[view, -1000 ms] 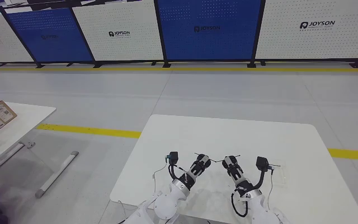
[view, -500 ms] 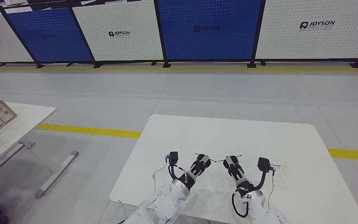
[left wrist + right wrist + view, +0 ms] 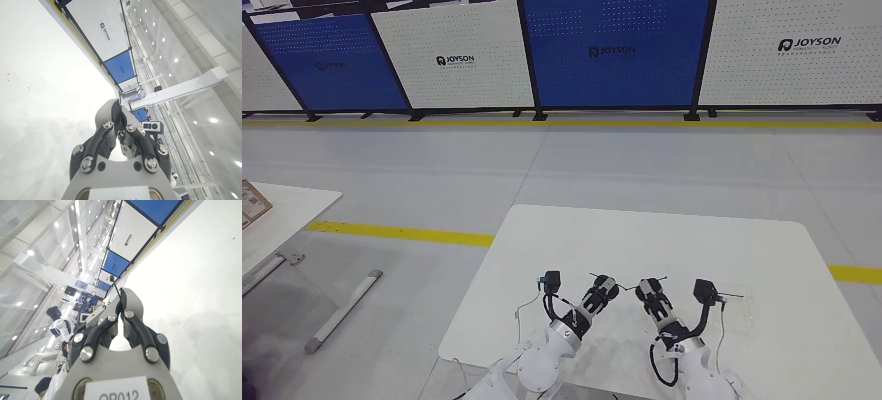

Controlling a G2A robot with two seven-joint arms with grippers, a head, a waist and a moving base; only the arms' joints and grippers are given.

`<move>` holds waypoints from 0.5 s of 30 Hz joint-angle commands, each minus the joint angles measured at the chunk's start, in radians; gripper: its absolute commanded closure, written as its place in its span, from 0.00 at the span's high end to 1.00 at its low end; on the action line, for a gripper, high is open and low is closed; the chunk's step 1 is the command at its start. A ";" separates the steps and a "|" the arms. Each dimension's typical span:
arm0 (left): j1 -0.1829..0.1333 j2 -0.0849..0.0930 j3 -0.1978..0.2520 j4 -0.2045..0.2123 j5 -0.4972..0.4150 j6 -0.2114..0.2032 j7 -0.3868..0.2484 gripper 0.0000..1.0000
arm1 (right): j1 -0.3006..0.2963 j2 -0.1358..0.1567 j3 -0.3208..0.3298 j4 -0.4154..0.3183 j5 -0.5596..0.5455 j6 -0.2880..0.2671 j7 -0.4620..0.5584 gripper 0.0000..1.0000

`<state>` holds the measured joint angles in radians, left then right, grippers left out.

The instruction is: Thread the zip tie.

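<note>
Above the white table [image 3: 642,240], left gripper [image 3: 119,106] and right gripper [image 3: 121,294] sit close together. Both are clamped tight on a thin black plastic zip tie [image 3: 115,285].

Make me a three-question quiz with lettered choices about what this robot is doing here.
1. Where are the left gripper and right gripper? A. above the white table B. inside a box C. above a shelf
2. What colour is the zip tie? A. white B. black C. yellow
3. How are the right gripper's fingers? A. wide open B. shut on the zip tie C. removed
Answers: 1 A, the tabletop lies beneath both; 2 B, strap and head look black; 3 B, the pads pinch the strap, head sticking out.
</note>
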<state>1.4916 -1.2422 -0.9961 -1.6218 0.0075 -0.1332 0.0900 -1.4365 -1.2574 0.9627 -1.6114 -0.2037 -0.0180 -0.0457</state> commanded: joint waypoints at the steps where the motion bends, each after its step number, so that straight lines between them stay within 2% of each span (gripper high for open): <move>1: 0.000 0.000 0.000 0.000 0.000 0.000 0.000 0.00 | 0.000 0.000 0.000 0.000 0.001 -0.003 0.000 0.00; 15: 0.000 0.000 0.000 0.000 0.000 0.000 0.000 0.00 | -0.002 -0.001 0.003 0.000 0.008 -0.005 0.002 0.00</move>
<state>1.4916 -1.2422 -0.9961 -1.6218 0.0075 -0.1332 0.0900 -1.4377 -1.2578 0.9642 -1.6113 -0.1999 -0.0213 -0.0446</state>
